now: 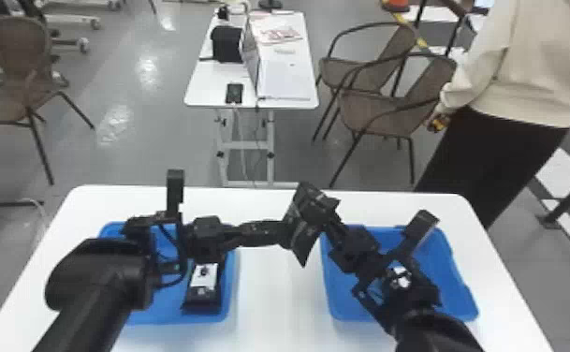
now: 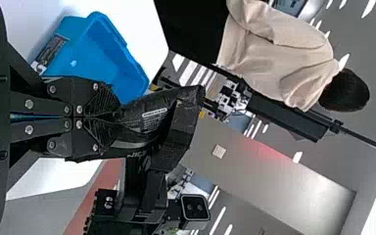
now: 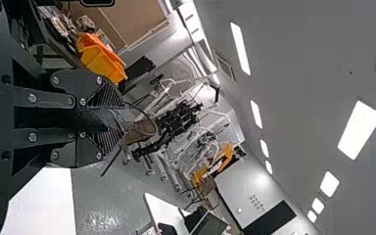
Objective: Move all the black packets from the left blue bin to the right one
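Crinkly black plastic packet [image 1: 303, 241] is up over the white worktop [image 1: 279, 299], btwn the two bins; L gripper [image 1: 286, 234] is clenched on it. R gripper [image 1: 330, 217] meets it from the other side, fingers parted w/ black material btwn; can't tell if they grip. Another black packet w/ white label [image 1: 199, 298] lies in the L blue plastic bin [image 1: 180, 320], by its inner side. R blue plastic bin [image 1: 351, 299] sits under the R arm.
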Robot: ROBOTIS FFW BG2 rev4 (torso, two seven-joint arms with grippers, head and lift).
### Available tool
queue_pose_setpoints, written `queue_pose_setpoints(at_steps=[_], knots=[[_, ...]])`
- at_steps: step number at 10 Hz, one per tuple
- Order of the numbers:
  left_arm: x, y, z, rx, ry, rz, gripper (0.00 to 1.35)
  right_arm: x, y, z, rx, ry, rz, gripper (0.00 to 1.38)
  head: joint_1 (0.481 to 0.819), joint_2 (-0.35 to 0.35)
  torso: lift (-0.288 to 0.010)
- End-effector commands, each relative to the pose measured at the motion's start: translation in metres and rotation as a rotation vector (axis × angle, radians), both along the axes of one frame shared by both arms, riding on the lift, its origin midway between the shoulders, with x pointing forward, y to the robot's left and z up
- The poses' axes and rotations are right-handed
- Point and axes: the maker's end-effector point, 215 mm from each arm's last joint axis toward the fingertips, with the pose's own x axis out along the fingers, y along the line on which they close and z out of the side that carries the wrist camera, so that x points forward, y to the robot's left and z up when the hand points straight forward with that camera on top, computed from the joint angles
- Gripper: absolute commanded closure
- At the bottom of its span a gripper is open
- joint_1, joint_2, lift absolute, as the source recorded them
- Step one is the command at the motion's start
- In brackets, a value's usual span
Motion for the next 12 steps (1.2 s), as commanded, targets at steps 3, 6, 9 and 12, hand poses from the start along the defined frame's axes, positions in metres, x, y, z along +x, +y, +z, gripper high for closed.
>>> queue_pose_setpoints(at_steps=[3,6,9,12], knots=[[-0.001,0.039,-0.032,-0.061,0.083,0.194,0.28,0.018,-0.058,-0.018,0.048,0.040,-0.127,1.28,0.695,-0.076,0.000],[-0.004,0.110,-0.051,-0.171,0.182,0.512,0.00,0.026,-0.134,-0.112,-0.014,0.226,-0.232,1.28,0.695,-0.097,0.000],[0.004,0.147,-0.040,-0.252,0.158,0.667,0.01,0.036,-0.201,-0.156,-0.072,0.328,-0.324,1.28,0.695,-0.101,0.000],[0.002,0.147,-0.041,-0.259,0.190,0.689,0.16,0.035,-0.242,-0.138,-0.140,0.286,-0.461,0.00,0.695,-0.143,0.000]])
